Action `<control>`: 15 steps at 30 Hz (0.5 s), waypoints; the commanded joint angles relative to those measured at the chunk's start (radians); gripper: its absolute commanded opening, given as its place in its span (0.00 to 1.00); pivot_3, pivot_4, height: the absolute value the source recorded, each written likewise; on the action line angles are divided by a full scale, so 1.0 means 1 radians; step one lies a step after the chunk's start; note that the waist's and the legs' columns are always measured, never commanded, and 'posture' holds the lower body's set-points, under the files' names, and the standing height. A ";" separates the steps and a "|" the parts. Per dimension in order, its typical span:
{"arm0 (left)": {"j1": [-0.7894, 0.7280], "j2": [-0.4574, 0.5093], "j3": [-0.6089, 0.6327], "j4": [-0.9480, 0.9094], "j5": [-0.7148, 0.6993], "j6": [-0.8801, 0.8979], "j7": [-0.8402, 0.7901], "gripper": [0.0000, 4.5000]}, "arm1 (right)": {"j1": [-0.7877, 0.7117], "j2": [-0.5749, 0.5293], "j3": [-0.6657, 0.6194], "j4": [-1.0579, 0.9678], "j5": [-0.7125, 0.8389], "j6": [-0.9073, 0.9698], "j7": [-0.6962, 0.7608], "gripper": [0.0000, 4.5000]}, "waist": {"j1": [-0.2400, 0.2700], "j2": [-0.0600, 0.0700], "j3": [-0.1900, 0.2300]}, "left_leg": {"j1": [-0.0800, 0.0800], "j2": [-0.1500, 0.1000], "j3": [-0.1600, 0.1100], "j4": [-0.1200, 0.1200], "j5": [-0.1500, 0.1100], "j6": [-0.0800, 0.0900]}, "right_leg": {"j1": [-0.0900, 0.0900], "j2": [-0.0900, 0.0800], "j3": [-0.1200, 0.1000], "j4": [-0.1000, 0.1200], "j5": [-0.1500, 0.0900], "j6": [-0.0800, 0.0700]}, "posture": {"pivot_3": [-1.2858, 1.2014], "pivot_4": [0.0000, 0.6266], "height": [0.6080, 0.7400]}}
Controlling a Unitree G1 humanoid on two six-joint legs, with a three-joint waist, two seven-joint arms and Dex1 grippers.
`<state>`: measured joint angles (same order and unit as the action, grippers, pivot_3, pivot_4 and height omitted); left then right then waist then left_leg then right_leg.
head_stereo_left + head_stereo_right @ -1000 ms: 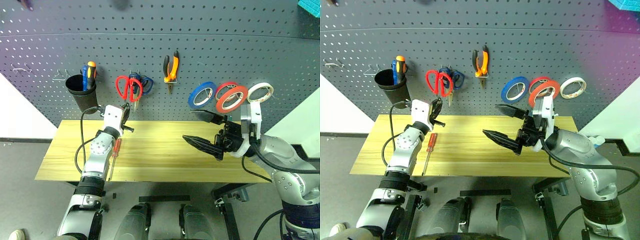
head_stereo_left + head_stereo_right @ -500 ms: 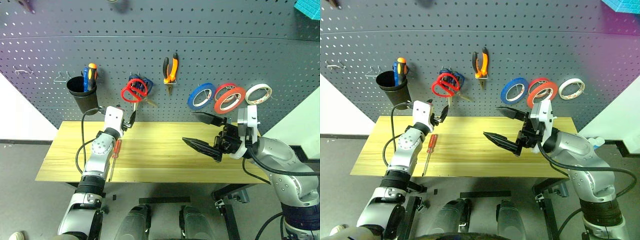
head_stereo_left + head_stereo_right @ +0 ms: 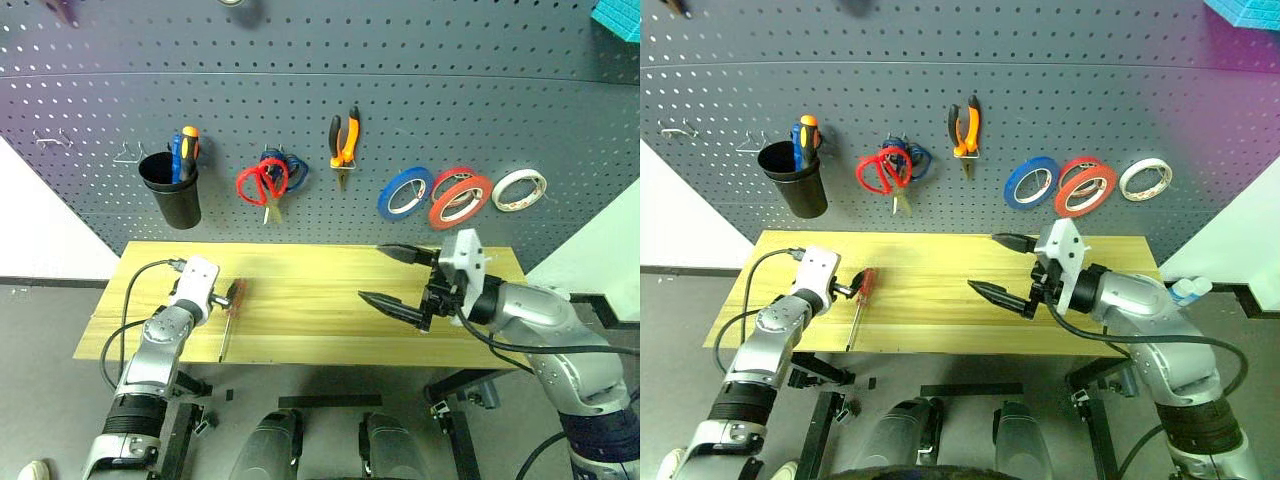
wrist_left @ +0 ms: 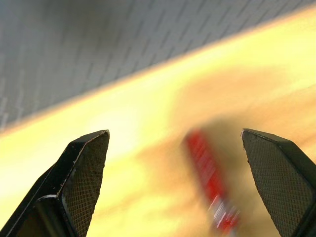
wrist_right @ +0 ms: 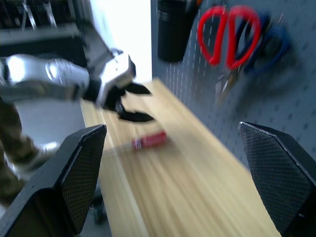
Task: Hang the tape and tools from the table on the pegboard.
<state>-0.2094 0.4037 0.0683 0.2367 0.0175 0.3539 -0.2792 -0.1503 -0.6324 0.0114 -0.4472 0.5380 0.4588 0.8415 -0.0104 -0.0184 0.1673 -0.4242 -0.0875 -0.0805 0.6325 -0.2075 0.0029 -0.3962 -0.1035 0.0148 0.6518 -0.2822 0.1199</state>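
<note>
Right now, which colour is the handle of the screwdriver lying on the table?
Red; the screwdriver shows best in the right eye view.

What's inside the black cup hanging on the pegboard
The black cup on the pegboard holds two screwdrivers: a blue handle and an orange handle stick out above the rim. Their shafts and tips are hidden inside the cup.

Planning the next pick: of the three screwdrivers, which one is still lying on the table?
The red-handled screwdriver, lying flat on the table just ahead of the open left gripper. The blue and orange-handled screwdrivers stand upright in the black cup on the pegboard.
</note>
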 commanded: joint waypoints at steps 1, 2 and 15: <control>-0.032 0.012 0.012 -0.051 -0.007 0.162 0.002 0.99 | 0.001 0.011 0.000 -0.021 -0.007 -0.028 0.002 1.00 | -0.001 0.000 0.000 | 0.000 0.000 0.000 0.000 0.000 0.000 | 0.000 0.000 0.000 0.000 0.000 0.000 | 0.50 0.28 0.95; -0.048 0.010 0.012 -0.046 -0.013 0.208 0.000 0.99 | 0.001 0.015 0.003 -0.023 -0.004 -0.027 0.004 1.00 | 0.000 0.000 0.001 | 0.000 0.000 0.000 0.000 0.000 0.000 | 0.000 -0.001 0.000 0.000 0.000 0.000 | 0.50 0.29 0.95; -0.318 -0.047 -0.053 0.179 -0.012 0.557 0.024 0.99 | 0.045 0.028 0.000 -0.058 0.002 -0.022 -0.012 1.00 | -0.005 -0.001 0.003 | -0.001 0.001 -0.001 -0.002 0.000 0.000 | 0.001 -0.001 0.000 -0.002 0.000 0.000 | 0.49 0.31 0.95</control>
<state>-0.5099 0.3478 0.0141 0.3967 -0.0104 0.8941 -0.2742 -0.1092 -0.6068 0.0327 -0.4601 0.5296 0.4513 0.8323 -0.0155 -0.0193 0.1699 -0.4256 -0.0866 -0.0814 0.6300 -0.2076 0.0030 -0.3955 -0.1040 0.0153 0.6500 -0.2823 0.1198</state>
